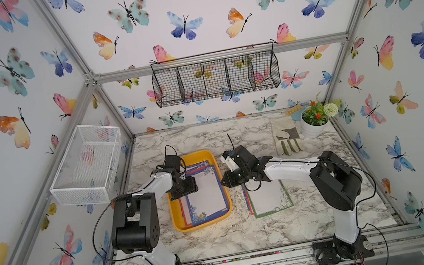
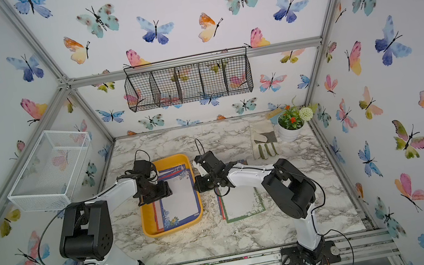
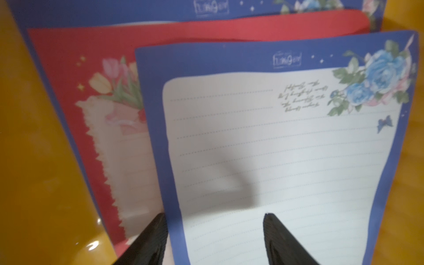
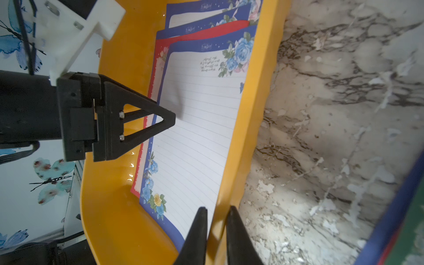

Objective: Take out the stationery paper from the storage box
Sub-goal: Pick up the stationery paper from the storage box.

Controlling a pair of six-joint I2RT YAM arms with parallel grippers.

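Marble-patterned table (image 1: pixel 223 239) carries the yellow-orange storage box (image 1: pixel 197 156), and the stationery paper (image 1: pixel 209 195) lies inside it, a blue-bordered sheet (image 3: pixel 275 160) uppermost (a green-bordered pile (image 1: pixel 270 199) lies out beside the box). The step in hand looks like picking that top sheet. The left end effector (image 3: pixel 213 215) hangs wide open and empty, straddling the sheet's edge. The right end effector (image 4: pixel 217 207) stands nearly closed astride the box's rim; whether it grips I cannot tell. Next: pinch one sheet alone.
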